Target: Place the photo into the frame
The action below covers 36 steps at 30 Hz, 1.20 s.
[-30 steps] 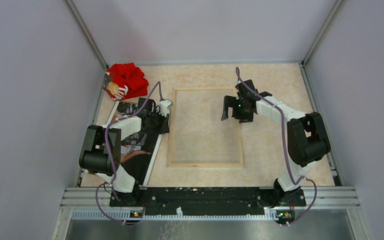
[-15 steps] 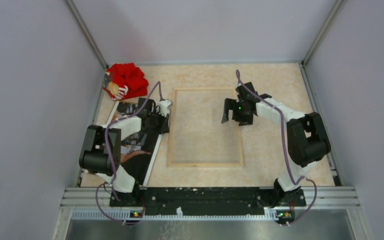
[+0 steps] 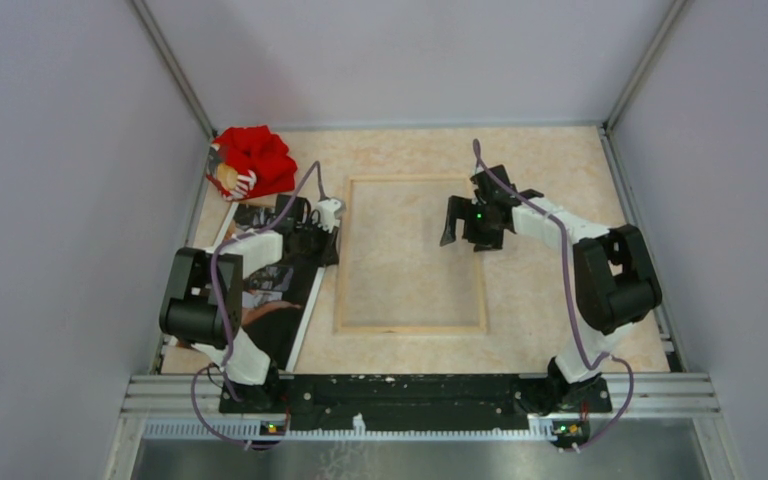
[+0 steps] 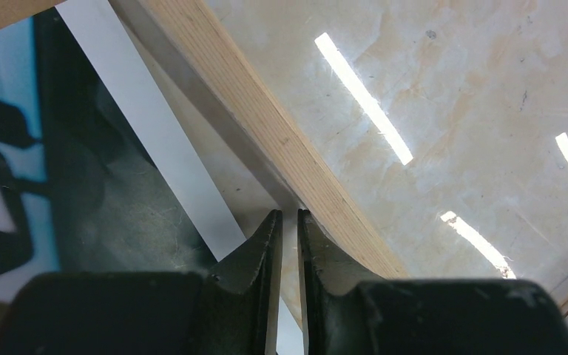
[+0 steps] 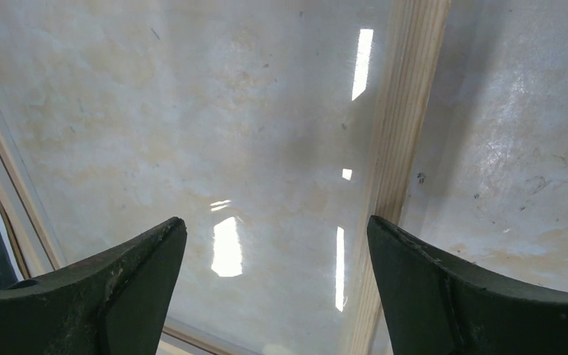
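The photo, laid lengthwise beside the frame, is still loose by the shut left gripper, the right gripper spread above the frame.

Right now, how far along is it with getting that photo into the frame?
Early days. Done: the frame lies glass face up. In hand: nothing yet; the left tool is shut by the white edge of the photo, which lies image up beside the frame. The right tool hangs open over the frame's right rail. Left: gripping the photo, carrying it across and laying it in the frame.
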Tool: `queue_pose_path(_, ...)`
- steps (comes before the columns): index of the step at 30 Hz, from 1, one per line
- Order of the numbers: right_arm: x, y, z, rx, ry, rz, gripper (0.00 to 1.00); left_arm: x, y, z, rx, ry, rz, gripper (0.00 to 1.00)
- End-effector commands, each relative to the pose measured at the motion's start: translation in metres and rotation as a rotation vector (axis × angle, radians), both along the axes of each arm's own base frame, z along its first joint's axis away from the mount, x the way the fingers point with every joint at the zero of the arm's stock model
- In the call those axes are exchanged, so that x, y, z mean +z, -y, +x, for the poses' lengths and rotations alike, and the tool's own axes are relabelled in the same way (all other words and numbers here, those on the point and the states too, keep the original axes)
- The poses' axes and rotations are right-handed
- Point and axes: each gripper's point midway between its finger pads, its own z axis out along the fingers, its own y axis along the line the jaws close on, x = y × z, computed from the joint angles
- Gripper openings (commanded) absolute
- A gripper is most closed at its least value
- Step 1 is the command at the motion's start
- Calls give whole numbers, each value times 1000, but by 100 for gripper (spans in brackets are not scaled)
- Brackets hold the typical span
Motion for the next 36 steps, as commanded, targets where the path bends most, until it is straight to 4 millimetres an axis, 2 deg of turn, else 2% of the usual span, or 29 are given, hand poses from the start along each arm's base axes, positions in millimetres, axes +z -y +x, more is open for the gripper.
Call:
queue_pose_path(1, 6, -22, -2, 28, 15, 68, 92, -17, -2, -8, -10, -57, 17, 20)
queue_pose_path(18, -6, -64, -18, 102, -7, 76, 91, -19, 2, -4, -19, -57, 5, 20)
queue_pose_path(26, -26, -58, -18, 78, -17, 32, 91, -17, 2, -5, -20, -54, 6, 20)
queue_pose_path(30, -49, -55, -25, 79, -44, 19, 88, -18, 2, -5, -21, -57, 5, 20)
queue_pose_path(34, -40, -68, -30, 194, 17, 55, 87, -17, 1, -5, -20, -57, 8, 20)
queue_pose_path(36, -42, -58, -28, 217, 16, -28, 86, -16, 1, -4, -19, -55, 12, 20)
